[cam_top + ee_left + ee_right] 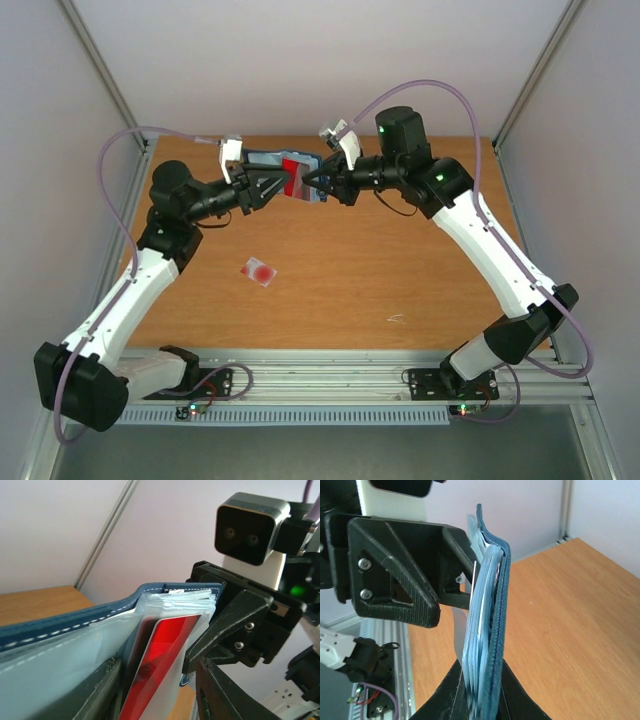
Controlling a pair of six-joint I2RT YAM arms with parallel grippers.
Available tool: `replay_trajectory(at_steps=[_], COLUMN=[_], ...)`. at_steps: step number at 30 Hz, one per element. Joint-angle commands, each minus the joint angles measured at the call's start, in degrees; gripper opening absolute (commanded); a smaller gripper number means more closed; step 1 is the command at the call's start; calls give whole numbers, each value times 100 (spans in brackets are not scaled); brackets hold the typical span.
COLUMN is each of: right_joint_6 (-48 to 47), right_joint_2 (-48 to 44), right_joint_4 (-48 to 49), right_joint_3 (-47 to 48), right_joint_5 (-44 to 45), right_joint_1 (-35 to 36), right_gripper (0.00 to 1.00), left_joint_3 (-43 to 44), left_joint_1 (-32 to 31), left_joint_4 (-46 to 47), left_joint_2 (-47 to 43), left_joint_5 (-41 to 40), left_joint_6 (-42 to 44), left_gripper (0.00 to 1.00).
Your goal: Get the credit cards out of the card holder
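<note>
The dark navy card holder (266, 159) hangs open in the air over the far middle of the table, held by my right gripper alone. My right gripper (318, 183) is shut on its edge; in the right wrist view the jaws (482, 672) clamp the navy cover (496, 610) and the pale blue pockets together. A red card (160, 655) sticks out of a clear pocket. My left gripper (156, 666) stands open on either side of it, with a gap on the right. A pale card with a red circle (260, 271) lies flat on the table.
A small pale scrap (396, 318) lies on the wooden table (400, 270) toward the front right. A metal rail (330, 385) with both arm bases runs along the near edge. White walls and frame posts close in the back and sides.
</note>
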Motion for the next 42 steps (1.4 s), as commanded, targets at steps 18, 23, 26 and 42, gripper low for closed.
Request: replay_trajectory(at_steps=[18, 23, 26, 42], right_joint_6=[1249, 1359, 1251, 1230], right_joint_2=[653, 660, 650, 697], right_joint_4=[1140, 941, 814, -125], right_joint_3=[358, 461, 505, 864], right_joint_5=[-1313, -1214, -1352, -1019], right_joint_1=[-570, -646, -633, -1244], right_gripper=[1, 1, 1, 1], left_joint_3=[1234, 1279, 1336, 1005], left_joint_1=[-125, -51, -23, 281], left_joint_4=[1607, 1321, 586, 393], left_joint_2=[-63, -197, -191, -665], left_joint_5=[1989, 1682, 1265, 1324], left_joint_6=[-1912, -1960, -1961, -1804], left_gripper=[42, 45, 45, 40])
